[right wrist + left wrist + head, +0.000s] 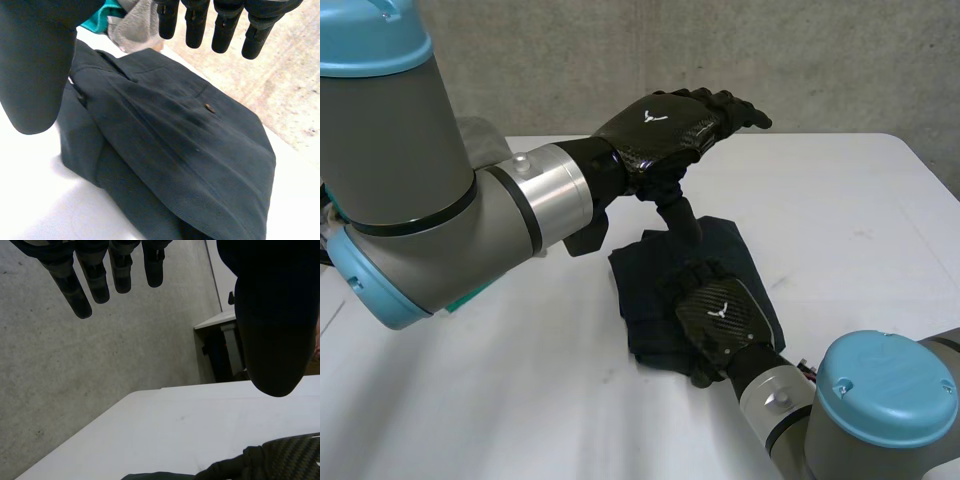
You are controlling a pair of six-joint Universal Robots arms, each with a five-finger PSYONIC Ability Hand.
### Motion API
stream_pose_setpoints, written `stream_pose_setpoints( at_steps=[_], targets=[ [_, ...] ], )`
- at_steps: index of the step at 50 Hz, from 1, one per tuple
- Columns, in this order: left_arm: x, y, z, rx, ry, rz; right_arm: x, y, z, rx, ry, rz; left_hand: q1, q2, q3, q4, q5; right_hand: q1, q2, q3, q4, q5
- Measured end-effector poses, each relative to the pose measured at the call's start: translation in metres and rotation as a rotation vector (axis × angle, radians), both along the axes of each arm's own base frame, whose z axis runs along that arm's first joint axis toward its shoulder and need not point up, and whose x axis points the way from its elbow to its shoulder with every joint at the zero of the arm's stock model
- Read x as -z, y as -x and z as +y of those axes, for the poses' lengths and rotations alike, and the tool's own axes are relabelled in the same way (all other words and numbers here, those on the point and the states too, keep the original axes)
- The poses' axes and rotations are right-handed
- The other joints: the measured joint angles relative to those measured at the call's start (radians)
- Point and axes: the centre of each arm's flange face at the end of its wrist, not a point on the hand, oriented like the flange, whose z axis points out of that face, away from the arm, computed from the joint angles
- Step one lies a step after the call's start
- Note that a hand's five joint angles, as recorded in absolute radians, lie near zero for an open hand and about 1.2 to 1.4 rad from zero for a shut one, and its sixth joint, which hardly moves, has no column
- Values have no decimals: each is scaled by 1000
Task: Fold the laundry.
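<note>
The right hand (725, 318) spreads open over the dark-blue folded cloth garment (720, 245), seemingly finished (left hand (660, 125) raised, open, empty); a crumpled grey cloth (135, 30) awaits.

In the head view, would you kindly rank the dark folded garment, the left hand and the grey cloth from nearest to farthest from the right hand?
1. Dark navy folded garment: beneath the right hand.
2. Left hand: raised above the garment's far edge.
3. Grey cloth: far left, behind the left arm.

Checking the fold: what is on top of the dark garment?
The open right robot hand is over the dark garment, hiding cloth beneath it; the left robot hand hangs above the far edge.
</note>
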Motion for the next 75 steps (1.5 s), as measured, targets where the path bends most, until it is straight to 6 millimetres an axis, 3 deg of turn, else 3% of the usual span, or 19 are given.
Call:
stream_pose_setpoints(
  at_steps=[6,14,18,24,33,52,53,56,59,60,70,72,73,75],
  targets=[
    [-3,-1,1,-2,5,7,-6,11,-11,78,-12,-28,0,0,0,0,0,0,0,0,0,0],
    [-9,-1,3,3,24,20,-17,53,-50,301,-216,-242,0,0,0,0,0,0,0,0,0,0],
    [-10,-1,3,6,31,25,-14,75,-68,384,-343,-356,0,0,0,0,0,0,0,0,0,0],
    [-11,0,2,4,39,32,2,89,-81,411,-457,-419,0,0,0,0,0,0,0,0,0,0],
    [-9,1,1,4,36,39,22,87,-92,395,-494,-424,0,0,0,0,0,0,0,0,0,0],
    [-5,1,3,7,29,41,36,59,-93,343,-486,-393,0,0,0,0,0,5,4,3,4,3],
    [-5,1,3,7,28,41,37,58,-94,345,-485,-392,0,0,0,0,0,45,55,52,42,37],
    [-4,1,3,8,25,41,38,57,-97,354,-476,-392,0,0,0,0,0,437,512,501,485,451],
    [-4,2,4,9,24,43,35,59,-104,363,-456,-404,0,0,0,0,0,723,821,775,886,764],
    [-4,2,4,10,25,44,34,59,-106,366,-449,-409,0,0,0,0,0,749,857,805,922,787],
    [-10,1,5,12,35,63,6,79,-166,423,-281,-540,0,0,0,0,0,808,919,876,983,817],
    [-12,1,7,16,35,70,0,89,-192,461,-237,-575,0,0,0,0,0,811,919,886,985,817],
    [-13,2,8,18,34,72,-1,91,-195,466,-233,-578,0,0,0,0,0,811,919,886,986,817],
    [-15,2,10,24,32,78,-4,106,-227,533,-189,-606,0,0,0,0,0,811,919,892,987,817]
  ],
)
